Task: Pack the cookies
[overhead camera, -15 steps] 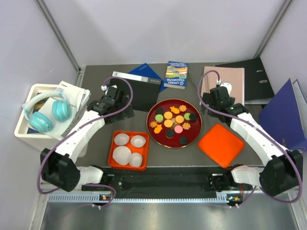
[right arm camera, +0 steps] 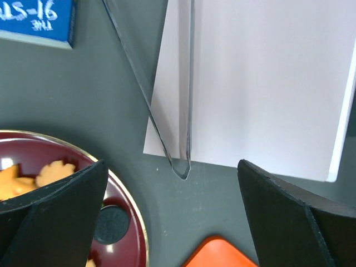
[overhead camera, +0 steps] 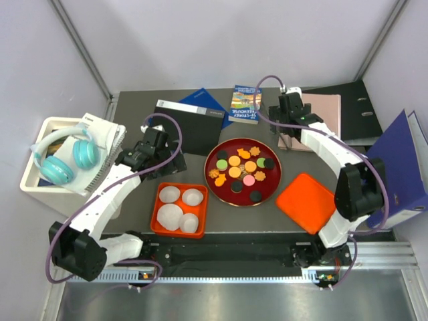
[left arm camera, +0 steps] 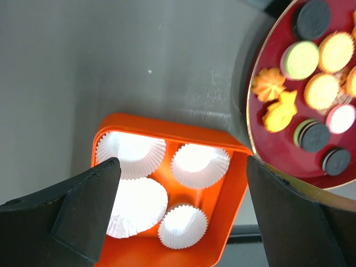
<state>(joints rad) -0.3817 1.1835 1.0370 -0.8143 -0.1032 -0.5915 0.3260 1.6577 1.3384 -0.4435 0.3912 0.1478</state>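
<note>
Cookies (overhead camera: 242, 170) lie on red plate (overhead camera: 267, 190) mid-frame; cup tray (overhead camera: 156, 215) lower left, orange lid (overhead camera: 307, 202) lower right. Your left gripper (left arm camera: 182, 164) and right gripper (right arm camera: 172, 164) gape wide, empty.

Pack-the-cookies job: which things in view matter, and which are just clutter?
Job:
- cookies
- red plate holding them
- orange tray with paper cups
- empty orange tray, probably

Lying about:
- headphones
- paperback
- black notebook
- pink folder
- blue folder
</note>
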